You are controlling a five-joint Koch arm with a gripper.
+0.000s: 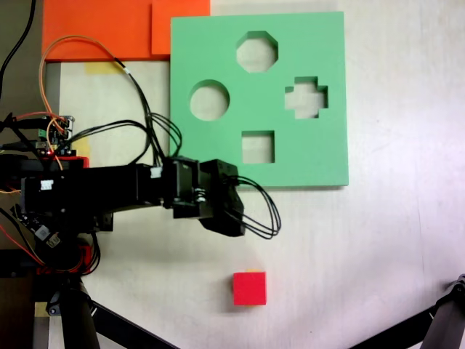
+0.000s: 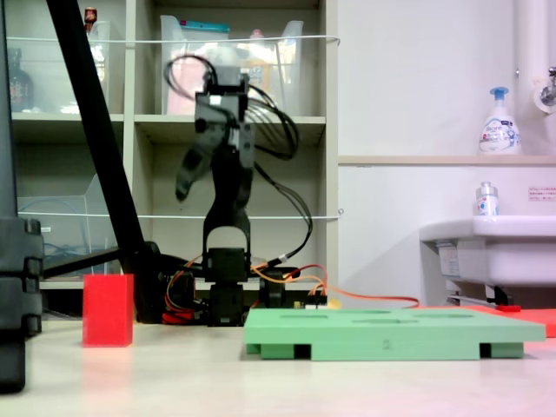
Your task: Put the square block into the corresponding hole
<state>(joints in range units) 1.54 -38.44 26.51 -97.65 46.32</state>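
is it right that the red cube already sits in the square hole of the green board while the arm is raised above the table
Not quite. The red cube lies on the bare table, apart from the green board; the square hole is empty, as the first exterior view shows. The arm is indeed raised.

In the first exterior view the foam board (image 1: 320, 153) lay flat on the worktop (image 1: 385, 247), its square hole (image 1: 258, 147) nearest the arm. The square block (image 1: 249, 289) sat apart, below the claw (image 1: 227, 218), which hung raised.

Orange foam sheets (image 1: 109, 29) (overlapping), soap bottle (image 2: 499, 122)
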